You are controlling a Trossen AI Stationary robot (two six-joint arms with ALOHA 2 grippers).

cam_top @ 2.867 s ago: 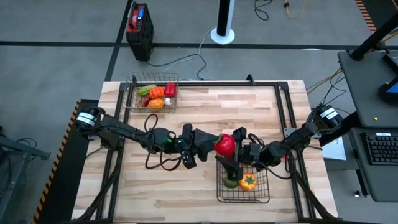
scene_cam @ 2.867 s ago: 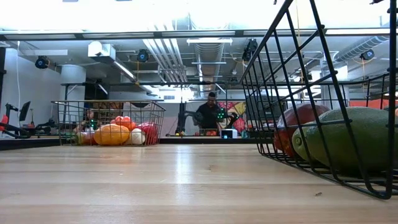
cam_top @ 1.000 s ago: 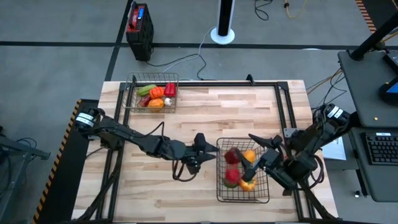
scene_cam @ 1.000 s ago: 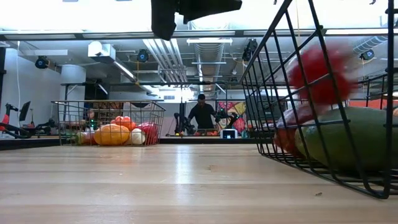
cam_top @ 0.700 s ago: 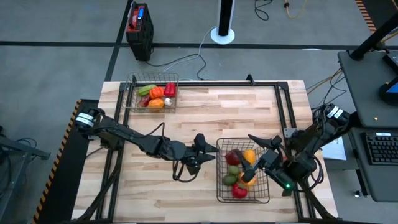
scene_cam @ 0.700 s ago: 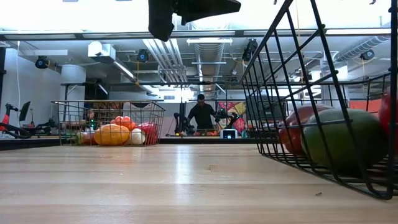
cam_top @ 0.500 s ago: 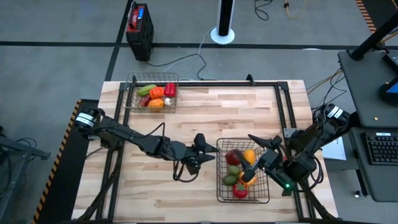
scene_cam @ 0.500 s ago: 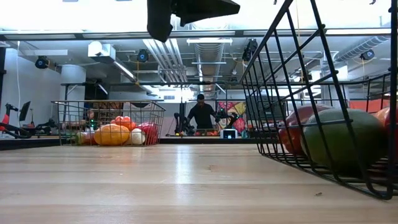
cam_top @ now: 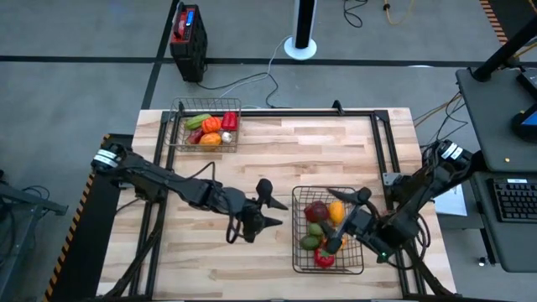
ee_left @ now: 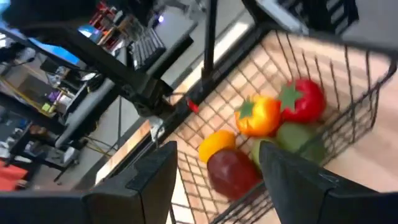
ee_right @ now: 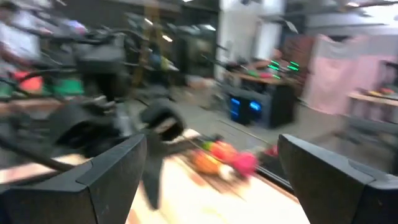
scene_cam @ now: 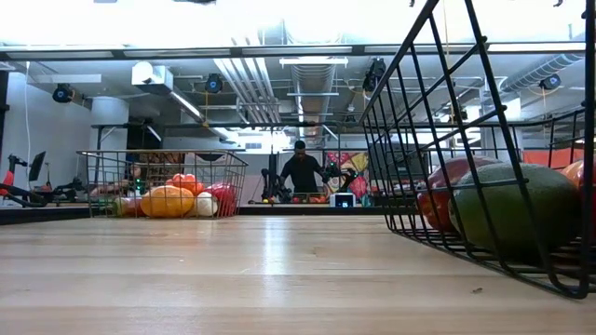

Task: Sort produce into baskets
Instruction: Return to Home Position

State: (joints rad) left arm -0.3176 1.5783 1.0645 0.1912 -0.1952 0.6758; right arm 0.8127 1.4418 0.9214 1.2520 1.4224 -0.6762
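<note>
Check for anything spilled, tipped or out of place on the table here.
Nothing stands out. All produce lies inside the near basket and the far basket, both flat on the table, none loose on the wood. The left gripper and right gripper are open and empty.

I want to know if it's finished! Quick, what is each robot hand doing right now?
Left hand: open, holding nothing.
Right hand: open, holding nothing.
</note>
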